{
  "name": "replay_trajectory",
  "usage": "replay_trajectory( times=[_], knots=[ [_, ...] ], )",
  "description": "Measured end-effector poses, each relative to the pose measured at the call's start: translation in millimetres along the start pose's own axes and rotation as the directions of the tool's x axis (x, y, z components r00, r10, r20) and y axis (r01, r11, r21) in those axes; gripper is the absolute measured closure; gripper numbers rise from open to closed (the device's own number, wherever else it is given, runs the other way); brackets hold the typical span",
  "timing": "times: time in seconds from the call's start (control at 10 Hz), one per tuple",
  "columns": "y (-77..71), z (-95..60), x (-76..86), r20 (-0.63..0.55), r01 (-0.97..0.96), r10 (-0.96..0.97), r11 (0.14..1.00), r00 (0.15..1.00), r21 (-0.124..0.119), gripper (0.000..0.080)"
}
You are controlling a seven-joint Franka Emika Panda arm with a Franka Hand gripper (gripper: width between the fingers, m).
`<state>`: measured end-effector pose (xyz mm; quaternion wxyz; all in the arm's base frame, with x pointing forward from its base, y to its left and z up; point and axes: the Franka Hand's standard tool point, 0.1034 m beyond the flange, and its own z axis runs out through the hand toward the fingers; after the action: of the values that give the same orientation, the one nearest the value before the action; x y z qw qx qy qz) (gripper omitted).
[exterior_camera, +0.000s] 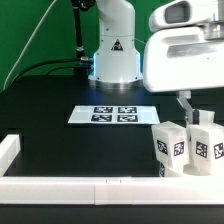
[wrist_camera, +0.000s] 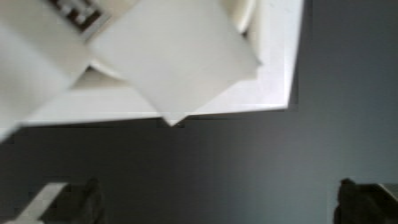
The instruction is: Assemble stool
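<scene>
Gripper above the stool legs

Its fingers stood spread, gripping nothing, over three tagged legs clustered upright against the white border bar, well apart from the marker board.

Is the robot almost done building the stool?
Yes, nearly. The white legs stand in a cluster on the upturned round seat by the border bar. The open gripper hangs just above the legs, holding nothing. At most the last tightening of the legs is left.
</scene>
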<state>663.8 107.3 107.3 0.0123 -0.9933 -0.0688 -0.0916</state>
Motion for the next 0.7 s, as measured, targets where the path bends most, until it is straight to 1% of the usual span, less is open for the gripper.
replay_trajectory(
  times=[0.1, 0.2, 0.4, 0.7],
  knots=[
    [-3.1, 4.1, -1.5, 0.067, 0.115, -0.114, 0.993, 0.991, -0.002, 0.015],
    [-6.4, 4.8, -1.4, 0.087, 0.179, -0.178, 0.984, 0.98, 0.001, 0.015],
    [-1.3, 5.0, -1.3, 0.09, 0.284, -0.283, 0.959, 0.955, -0.005, 0.015],
    [-0.1, 5.6, -1.7, 0.092, 0.278, -0.276, 0.961, 0.957, -0.005, 0.015]
  ],
)
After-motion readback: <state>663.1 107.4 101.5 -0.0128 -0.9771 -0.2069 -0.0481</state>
